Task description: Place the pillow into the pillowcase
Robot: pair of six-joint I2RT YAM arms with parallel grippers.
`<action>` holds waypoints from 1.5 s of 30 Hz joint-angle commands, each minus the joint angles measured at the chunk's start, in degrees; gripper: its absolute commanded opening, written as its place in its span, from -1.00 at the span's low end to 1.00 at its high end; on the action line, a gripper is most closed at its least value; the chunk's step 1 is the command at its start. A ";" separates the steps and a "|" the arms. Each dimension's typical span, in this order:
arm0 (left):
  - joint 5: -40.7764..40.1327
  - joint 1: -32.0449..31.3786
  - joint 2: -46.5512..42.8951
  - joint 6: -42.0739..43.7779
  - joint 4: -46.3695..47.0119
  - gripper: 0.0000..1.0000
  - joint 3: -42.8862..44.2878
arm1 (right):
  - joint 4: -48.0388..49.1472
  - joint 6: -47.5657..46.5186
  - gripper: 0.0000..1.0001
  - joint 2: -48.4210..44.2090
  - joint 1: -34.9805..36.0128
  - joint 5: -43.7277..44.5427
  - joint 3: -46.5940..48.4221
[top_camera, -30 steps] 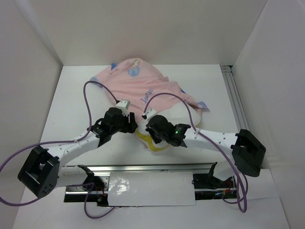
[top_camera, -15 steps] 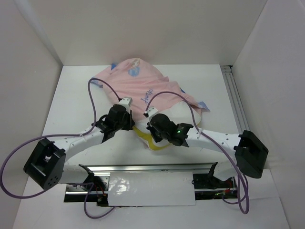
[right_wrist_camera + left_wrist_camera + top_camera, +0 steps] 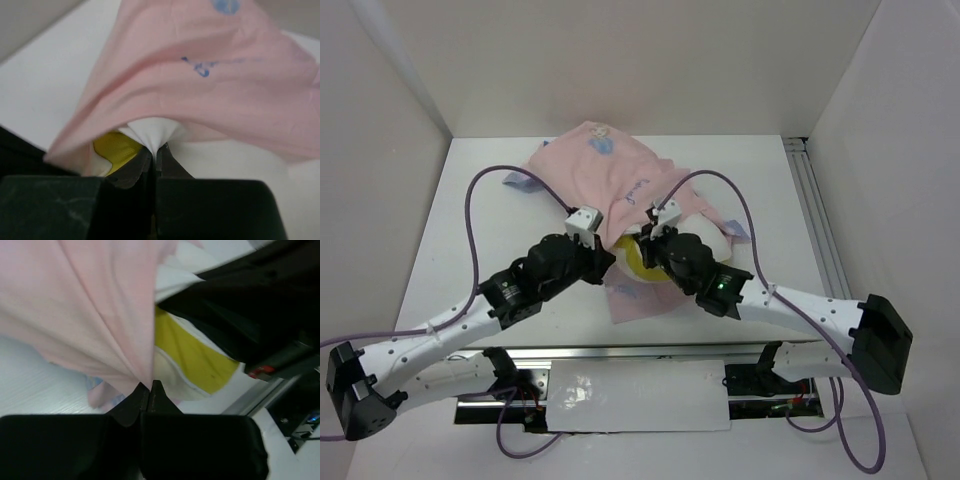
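Mid-tabletop (image 3: pixel 460 250), the pillow (image 3: pixel 636 260) seemed largely inside the pink pillowcase (image 3: pixel 610 185), its near yellow edge not yet covered; the left tool (image 3: pixel 150 388) was clamped on pillowcase fabric, the right tool (image 3: pixel 156 150) pinched white pillow fabric.

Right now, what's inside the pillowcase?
The pillow: its yellow strip and a bit of white show at the opening of the pillowcase. Pink fabric covers the rest, so how far in it sits cannot be seen.
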 commanded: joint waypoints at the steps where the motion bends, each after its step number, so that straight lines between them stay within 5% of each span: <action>1: 2.47 -6.03 -0.72 -0.56 -0.73 -1.00 5.14 | 27.24 -4.12 -1.00 -0.90 0.18 2.72 0.43; 7: 1.76 -15.61 4.56 -0.02 -6.00 -1.00 14.98 | 37.27 -5.27 -1.00 8.48 0.18 5.60 1.48; 11: 5.02 -16.68 3.61 -1.25 -6.01 -1.00 16.22 | 44.32 -2.28 -1.00 13.25 0.18 8.51 -3.43; 16: 5.02 -16.68 0.44 -2.57 -6.01 -1.00 16.22 | 43.72 3.78 -1.00 18.52 0.18 11.32 -8.09; 21: 3.10 -16.68 3.15 -3.71 -7.32 -1.00 16.22 | 31.02 7.72 -1.00 17.39 0.71 12.11 -6.69; 25: -2.52 -16.68 7.72 -7.92 -12.24 -0.97 16.74 | 11.50 13.08 0.00 9.75 0.71 7.83 -4.77; 26: -2.53 -16.68 8.60 -8.46 -14.16 -0.92 16.75 | 6.06 14.93 0.45 6.69 0.71 7.81 -3.37; 27: -3.23 -16.68 10.17 -9.24 -14.96 -0.85 17.27 | -4.09 18.17 0.59 5.27 0.71 6.59 -2.83; 31: -3.24 -16.68 11.33 -9.25 -14.97 -0.50 17.27 | -24.28 25.99 0.80 -1.24 0.71 7.19 -2.21; 35: -4.90 -16.68 13.17 -8.64 -18.04 0.58 18.32 | -36.17 32.26 0.86 -7.39 0.18 9.29 -3.35; 36: -5.78 -16.68 13.70 -9.25 -19.01 1.00 19.11 | -38.10 32.96 0.88 -10.01 0.18 10.00 -3.96; 41: -10.18 -13.26 20.37 -8.47 -26.03 1.00 29.12 | -38.73 33.24 0.94 -15.83 -1.21 16.23 -2.58; 45: -6.41 -5.53 28.71 -4.43 -26.05 1.00 36.86 | -41.80 31.91 0.94 -16.37 -3.85 17.47 0.24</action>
